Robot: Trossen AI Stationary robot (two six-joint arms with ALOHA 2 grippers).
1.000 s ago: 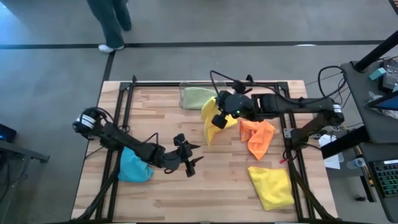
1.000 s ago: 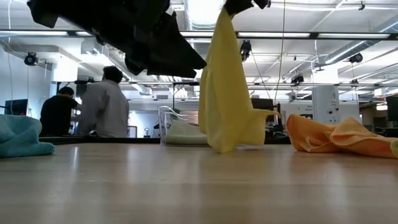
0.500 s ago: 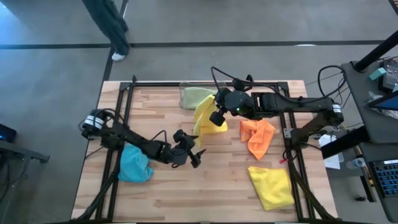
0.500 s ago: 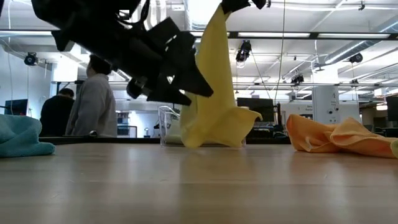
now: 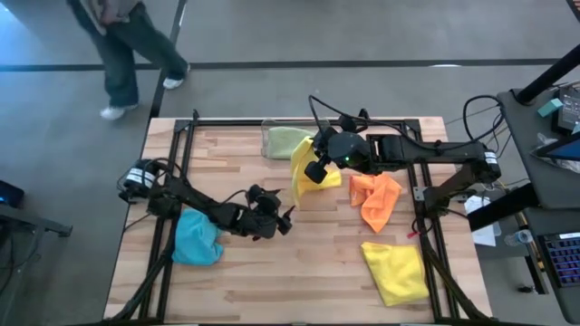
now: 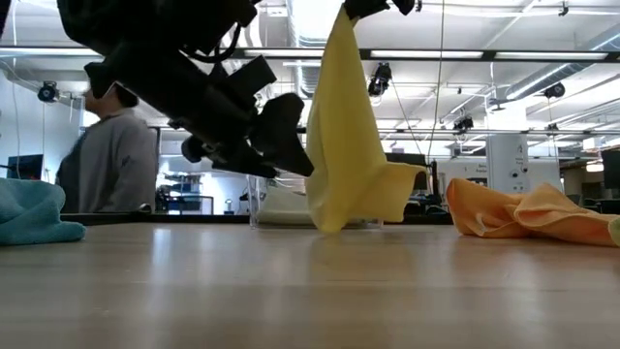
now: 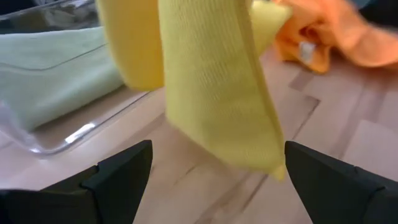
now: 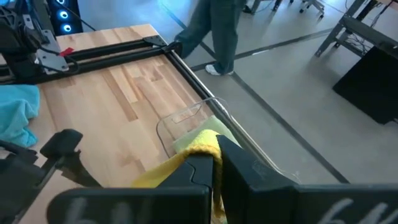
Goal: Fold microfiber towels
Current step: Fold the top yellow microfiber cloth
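Wooden bench (image 5: 317, 272) carries scattered towels. Right tool (image 5: 316, 172) pinches a hanging yellow towel (image 6: 351, 145). Left tool (image 7: 211, 180), fingers spread, faces it.

Bright, even overhead light — ceiling strips (image 6: 484, 53) glare in low view. Soft shadows on counter (image 5: 317, 272). Left wrist view blurred — hanging towel unfocused.

A robotics lab or workshop is showing here: a butcher-block tabletop (image 5: 308, 263) is sitting on grey concrete floor (image 5: 272, 36), ceiling pipes (image 6: 465, 53) are running overhead, and a person (image 6: 107, 160) is working behind the tabletop near monitors (image 6: 24, 167).
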